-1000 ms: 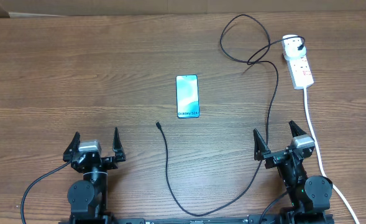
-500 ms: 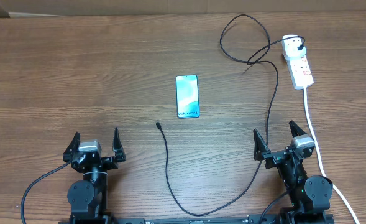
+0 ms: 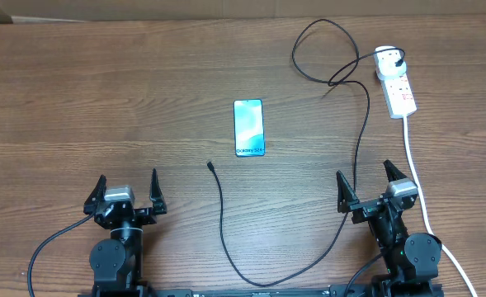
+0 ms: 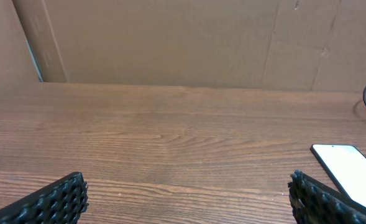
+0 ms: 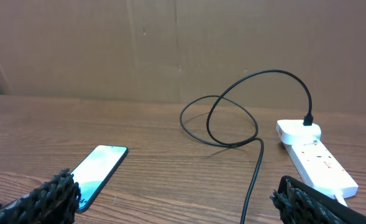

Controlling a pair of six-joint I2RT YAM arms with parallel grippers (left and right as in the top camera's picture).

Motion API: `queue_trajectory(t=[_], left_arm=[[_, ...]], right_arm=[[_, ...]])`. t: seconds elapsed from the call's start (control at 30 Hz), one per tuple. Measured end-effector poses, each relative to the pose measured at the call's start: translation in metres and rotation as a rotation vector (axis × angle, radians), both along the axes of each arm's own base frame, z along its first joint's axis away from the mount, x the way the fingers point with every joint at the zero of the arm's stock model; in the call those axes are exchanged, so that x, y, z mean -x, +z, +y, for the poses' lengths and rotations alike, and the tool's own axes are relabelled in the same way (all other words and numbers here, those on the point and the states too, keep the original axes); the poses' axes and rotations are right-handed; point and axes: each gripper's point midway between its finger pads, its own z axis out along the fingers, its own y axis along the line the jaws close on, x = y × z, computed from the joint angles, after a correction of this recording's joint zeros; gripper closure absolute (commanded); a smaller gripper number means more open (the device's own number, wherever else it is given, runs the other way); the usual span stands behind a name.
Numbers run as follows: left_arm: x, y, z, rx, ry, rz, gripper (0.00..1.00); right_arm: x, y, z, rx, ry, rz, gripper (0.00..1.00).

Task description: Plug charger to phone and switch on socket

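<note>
Left claw [image 3: 128, 180] wide open, nothing between the fingers, parked at the near edge of the desk [image 3: 77, 99]. Right claw [image 3: 363, 172] same: spread wide, empty, near edge on the other side. Finger pads [image 4: 58, 200] are black with a knobbly ribbed texture, seen in both wrist views. Charger [image 3: 222, 219] is a thin black cable. Its small black connector tip [image 3: 210, 165] lies loose on the desk between the two arms, just short of the phone [image 3: 249, 128] and not touching it. From the tip the cable runs toward the near edge, curves round past the right claw, goes up the desk, makes a loose loop and ends at the white plug end [image 3: 387, 58]. That plug is seated in the far outlet of the socket [image 3: 399, 87]. The socket is a white elongated plastic strip at far right with small red marks, too small to read. A thick white cord [image 3: 416, 173] leaves its near end and passes beside the right arm. The phone is a flat rectangle with black edges, lying face up mid-desk with a blue-teal screen. Dark "Galaxy" text sits at its near short edge, the rest too fine to read. Desk is brown wood grain, with plain cardboard panels [image 4: 170, 37] behind it.
</note>
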Motion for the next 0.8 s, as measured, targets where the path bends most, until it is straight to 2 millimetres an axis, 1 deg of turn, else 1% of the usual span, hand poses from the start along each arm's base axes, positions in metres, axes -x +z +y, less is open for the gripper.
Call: queue_trajectory(t=[0.8], left_arm=[[0.0000,0.0000,0.0000,0.000,0.000,0.000,0.00]], right_arm=[[0.0000,0.0001,-0.0001,0.000,0.000,0.000,0.00]])
